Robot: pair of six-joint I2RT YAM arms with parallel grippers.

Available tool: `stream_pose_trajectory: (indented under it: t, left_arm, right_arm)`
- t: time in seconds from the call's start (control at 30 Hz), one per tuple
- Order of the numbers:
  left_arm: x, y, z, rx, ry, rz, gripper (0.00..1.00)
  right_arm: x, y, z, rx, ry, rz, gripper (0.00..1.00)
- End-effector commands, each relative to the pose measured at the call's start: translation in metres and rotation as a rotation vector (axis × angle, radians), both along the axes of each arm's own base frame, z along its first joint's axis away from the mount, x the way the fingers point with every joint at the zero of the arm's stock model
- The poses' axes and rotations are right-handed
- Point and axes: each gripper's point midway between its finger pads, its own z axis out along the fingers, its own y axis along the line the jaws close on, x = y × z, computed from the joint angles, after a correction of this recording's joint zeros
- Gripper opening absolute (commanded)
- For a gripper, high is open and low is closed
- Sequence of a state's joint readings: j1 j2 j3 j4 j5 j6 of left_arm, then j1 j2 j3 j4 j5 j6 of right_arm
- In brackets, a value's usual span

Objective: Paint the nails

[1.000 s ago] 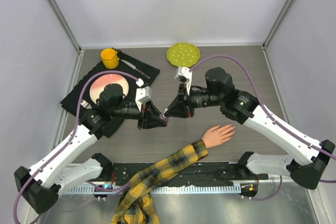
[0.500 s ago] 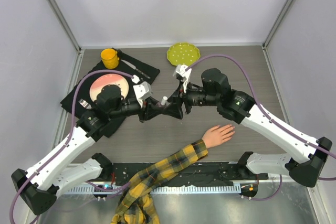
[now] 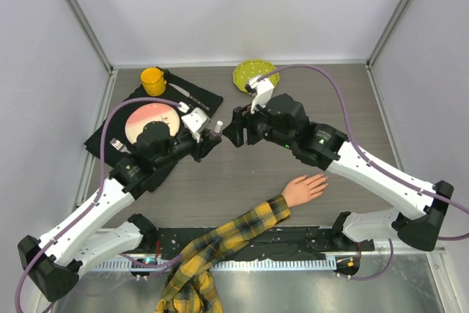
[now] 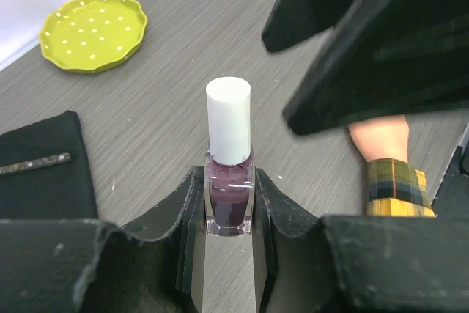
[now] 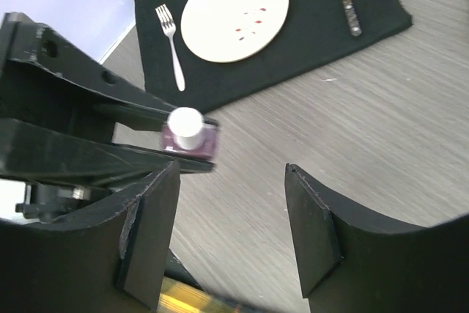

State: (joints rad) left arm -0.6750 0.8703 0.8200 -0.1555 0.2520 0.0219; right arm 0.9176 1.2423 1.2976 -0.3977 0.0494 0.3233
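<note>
Nails are sitting at the fingertips of the pale mannequin hand, too small to make out one by one. The hand is lying palm down on the bench near its front edge, with its fingers pointing away to the right. A yellow-and-black plaid sleeve is trailing from the hand's wrist back over the front edge.

Beyond the hand and to its left, the left pincer is clamping the purple polish bottle by its glass body. The jaws are pressing both flat sides, and the bottle's white cap is sticking out upright past the fingertips. Just to the hand's side of that bottle, the right pincer is hanging with its jaws wide apart and nothing between them. It is facing the bottle and not touching it.

Farther from the hand, toward the back wall, a yellow-green dotted plate is lying on the bench, partly hidden from above by the right arm. Well to the hand's left, a black mat is carrying a pale round plate. A fork is resting on one side of that plate and a knife on the other. A yellow cup is standing at the mat's far corner.
</note>
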Motion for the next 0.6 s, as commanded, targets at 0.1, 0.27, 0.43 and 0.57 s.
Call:
stream_pose_trajectory:
  t: [0.1,0.27,0.43,0.57]
  left_arm:
    - [0.008,0.000,0.023,-0.044,-0.088,0.027,0.00]
    - [0.004,0.000,0.024,-0.047,-0.088,0.012,0.00]
    - [0.001,-0.002,0.024,-0.050,-0.085,-0.009,0.00]
    - [-0.001,-0.003,0.026,-0.060,-0.085,-0.018,0.00]
  right_arm:
    - [0.011,0.025,0.029,0.050,-0.032,-0.104,0.64]
    - [0.016,0.034,0.029,0.047,-0.034,-0.108,0.60]
    - [0.015,0.041,0.024,0.043,-0.026,-0.079,0.49]
    - [0.006,0.050,0.022,0.055,-0.007,-0.008,0.44]
